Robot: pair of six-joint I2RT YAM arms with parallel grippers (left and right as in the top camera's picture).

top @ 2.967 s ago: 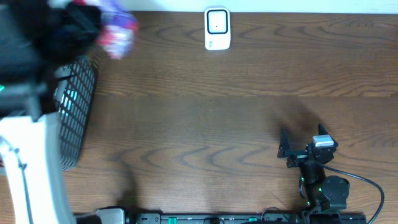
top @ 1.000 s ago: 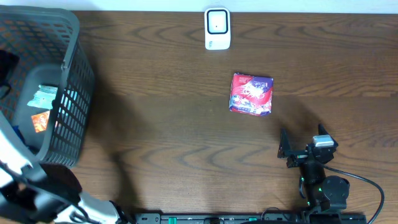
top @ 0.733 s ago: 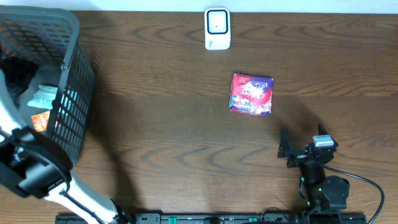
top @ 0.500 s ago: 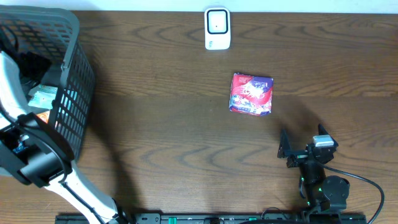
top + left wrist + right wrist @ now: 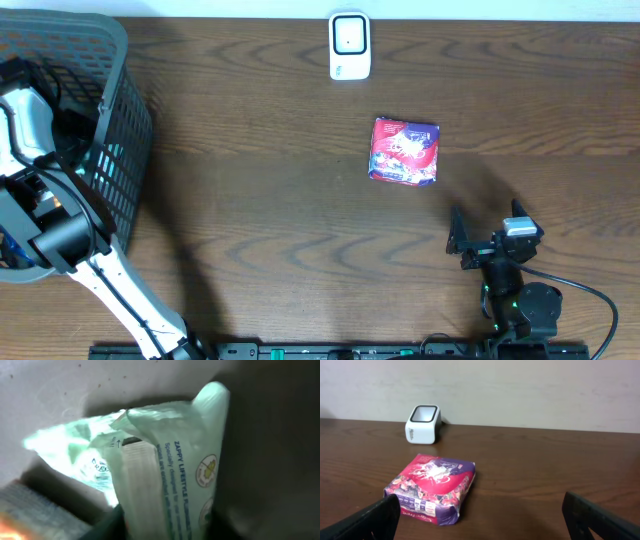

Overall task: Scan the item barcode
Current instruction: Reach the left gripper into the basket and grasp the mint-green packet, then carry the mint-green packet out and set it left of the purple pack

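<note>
Pale green packet [image 5: 165,460] lies in the basket [image 5: 125,130] at upper left, and we cannot tell whether our left gripper [image 5: 70,115] clasps it (right gripper [image 5: 487,222], lower right, gapes empty).

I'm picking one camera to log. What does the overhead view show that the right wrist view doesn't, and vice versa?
Only overhead: the black basket at far left, with the left arm reaching into it. Only right wrist: print along the packet's near side. Both: the pale wall behind, the white scanner, the red and purple packet, the brown table.
</note>
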